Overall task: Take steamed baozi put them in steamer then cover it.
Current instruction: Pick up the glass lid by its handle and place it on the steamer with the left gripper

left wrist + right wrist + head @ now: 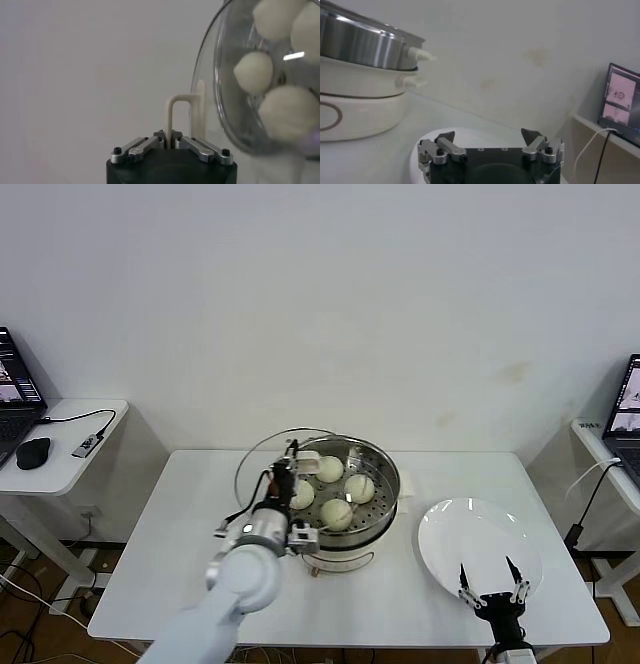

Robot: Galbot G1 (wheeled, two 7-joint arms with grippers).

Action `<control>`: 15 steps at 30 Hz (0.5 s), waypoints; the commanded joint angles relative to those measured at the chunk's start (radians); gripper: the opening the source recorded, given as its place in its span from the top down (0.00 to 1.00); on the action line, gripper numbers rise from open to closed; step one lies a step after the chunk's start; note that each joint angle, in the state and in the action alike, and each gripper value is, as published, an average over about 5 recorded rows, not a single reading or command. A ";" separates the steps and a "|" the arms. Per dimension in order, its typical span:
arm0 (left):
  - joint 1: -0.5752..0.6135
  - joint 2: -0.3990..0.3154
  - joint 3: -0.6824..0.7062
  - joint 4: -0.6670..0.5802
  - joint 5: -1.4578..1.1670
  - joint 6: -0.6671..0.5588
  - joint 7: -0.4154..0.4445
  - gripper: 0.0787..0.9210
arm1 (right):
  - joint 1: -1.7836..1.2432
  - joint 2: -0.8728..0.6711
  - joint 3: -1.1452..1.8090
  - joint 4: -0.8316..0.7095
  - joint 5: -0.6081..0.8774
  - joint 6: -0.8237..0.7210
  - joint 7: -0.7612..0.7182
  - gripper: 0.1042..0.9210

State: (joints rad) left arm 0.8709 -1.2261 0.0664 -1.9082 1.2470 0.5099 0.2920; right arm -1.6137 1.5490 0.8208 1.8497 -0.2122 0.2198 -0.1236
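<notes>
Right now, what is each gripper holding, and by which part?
Left gripper holds the lid by its handle; right gripper holds nothing.

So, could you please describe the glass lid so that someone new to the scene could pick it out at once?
On the white table, find the steel steamer holding four baozi. The lid is tilted at its left edge, gripped by its cream handle in the left hand. Unlike the flat white plate, it is transparent with a metal rim.
</notes>
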 commanded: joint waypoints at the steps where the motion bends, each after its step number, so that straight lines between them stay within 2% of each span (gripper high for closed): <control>1: -0.066 -0.172 0.083 0.100 0.106 0.025 0.057 0.92 | 0.002 0.003 -0.008 -0.014 -0.015 0.002 0.003 0.12; 15: -0.061 -0.207 0.078 0.161 0.134 0.010 0.054 0.92 | 0.004 0.005 -0.020 -0.021 -0.023 0.002 0.003 0.12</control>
State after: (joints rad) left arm 0.8262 -1.3856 0.1268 -1.7921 1.3499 0.5178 0.3348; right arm -1.6095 1.5541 0.8025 1.8330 -0.2310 0.2196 -0.1219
